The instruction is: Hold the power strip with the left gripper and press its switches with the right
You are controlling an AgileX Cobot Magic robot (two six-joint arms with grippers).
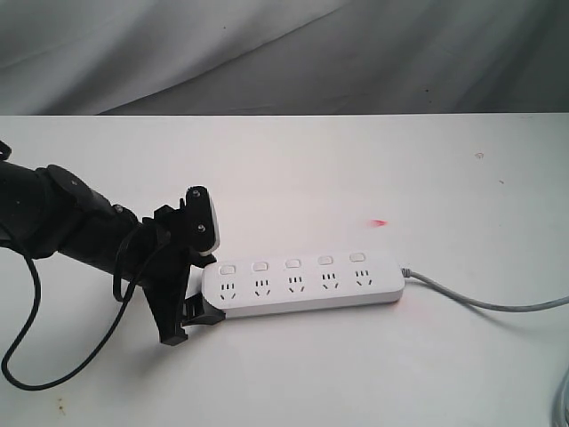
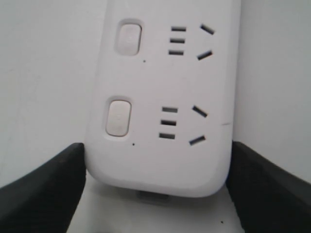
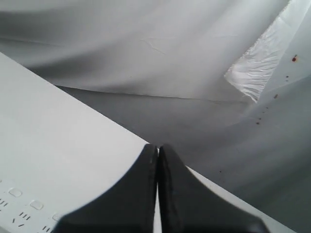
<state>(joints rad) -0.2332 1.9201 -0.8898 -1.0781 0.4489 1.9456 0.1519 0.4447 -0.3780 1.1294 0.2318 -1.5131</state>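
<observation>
Left claw [image 1: 201, 285]: clamped across the strip's [image 1: 302, 286] rounded end on the worktop [image 1: 356, 178]; it should hold firm against sliding.
Switches [image 1: 292, 264]: five in a row, all exposed; press straight down, held end first.
Right claw [image 3: 158, 148]: fingers together, raised, outside the exterior view.
Hidden: switch states unreadable; right claw's height over the strip unclear; cord [image 1: 480, 303] runs off frame.

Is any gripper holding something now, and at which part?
The left gripper clamps the power strip across its rounded end away from the cord. The right gripper is shut on nothing.
</observation>
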